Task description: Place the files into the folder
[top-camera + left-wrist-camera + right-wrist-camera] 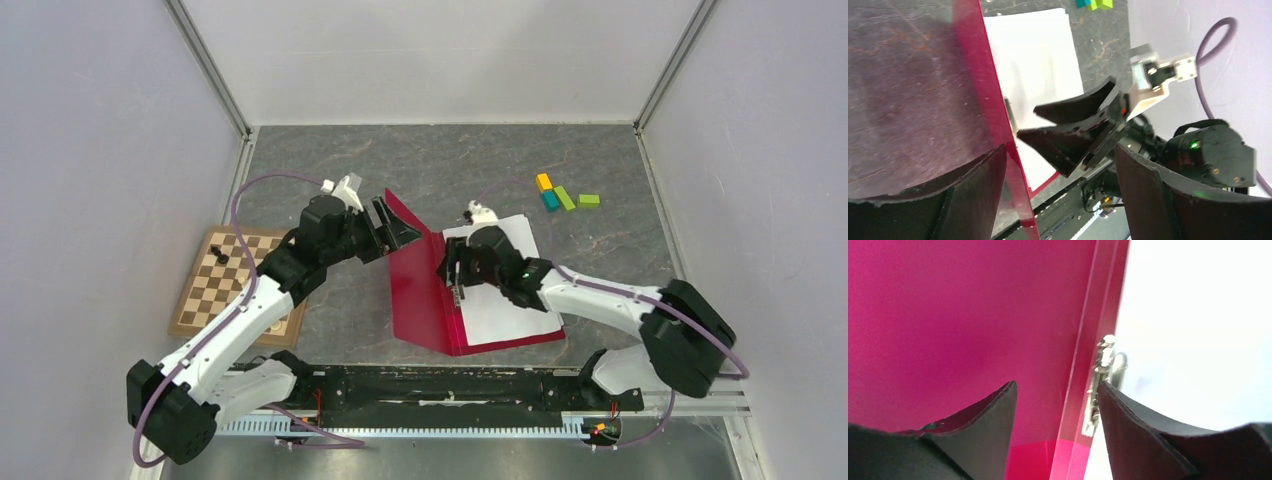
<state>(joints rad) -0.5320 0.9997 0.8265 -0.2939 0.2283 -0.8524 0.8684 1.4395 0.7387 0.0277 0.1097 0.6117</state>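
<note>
The crimson folder lies open, its left cover tilted up off the table. White files rest on its right half. My left gripper is open wide at the cover's top corner. In the left wrist view the cover's edge passes between the fingers, close to the left one, with no grip on it. My right gripper hovers over the spine and is open, nothing between its fingers. The metal clip shows just beside its right finger, at the edge of the white sheets.
A wooden chessboard with a black piece lies left of the folder, under the left arm. Several coloured blocks sit at the back right. Grey walls close in both sides and the back.
</note>
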